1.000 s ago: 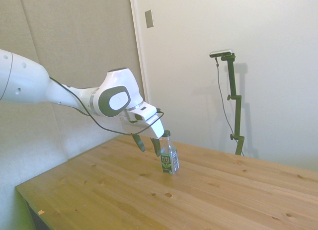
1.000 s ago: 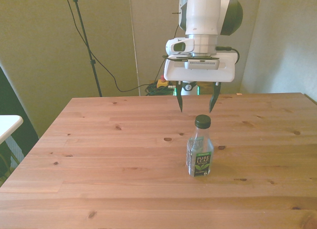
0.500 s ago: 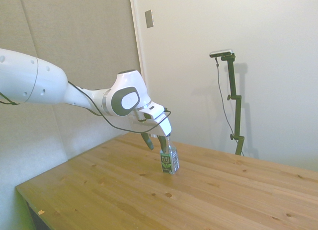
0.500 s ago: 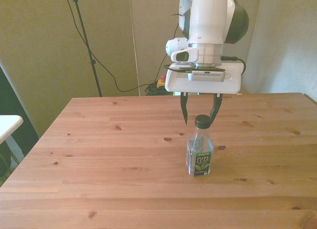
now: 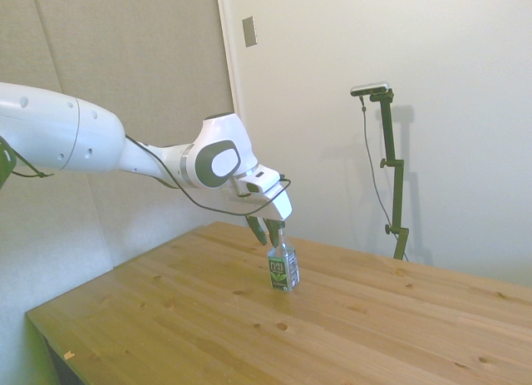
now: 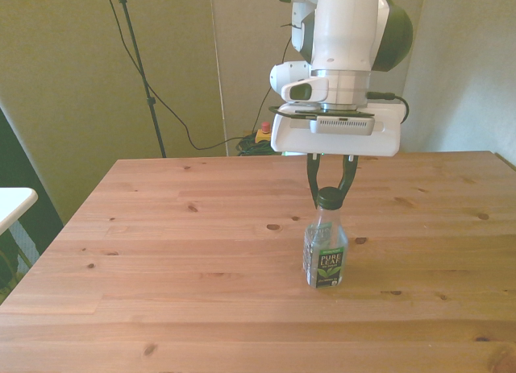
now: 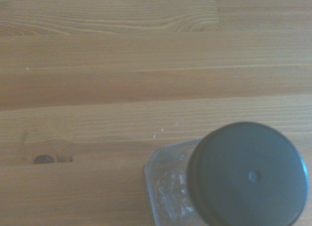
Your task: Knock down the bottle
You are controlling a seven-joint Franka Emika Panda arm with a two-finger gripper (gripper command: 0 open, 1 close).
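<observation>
the wooden desk carries the bottle, which stands upright right of centre in the front view. the white arm reaches down over it. its fingers are narrowly parted, one on each side of the dark cap; whether they touch it cannot be told.

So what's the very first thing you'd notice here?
The big white arm's pincer, poised right at the dark cap of the little bottle. The bottle stands upright, alone near the middle of the wooden table. Up close, its round cap fills a corner of the wrist view.
</observation>
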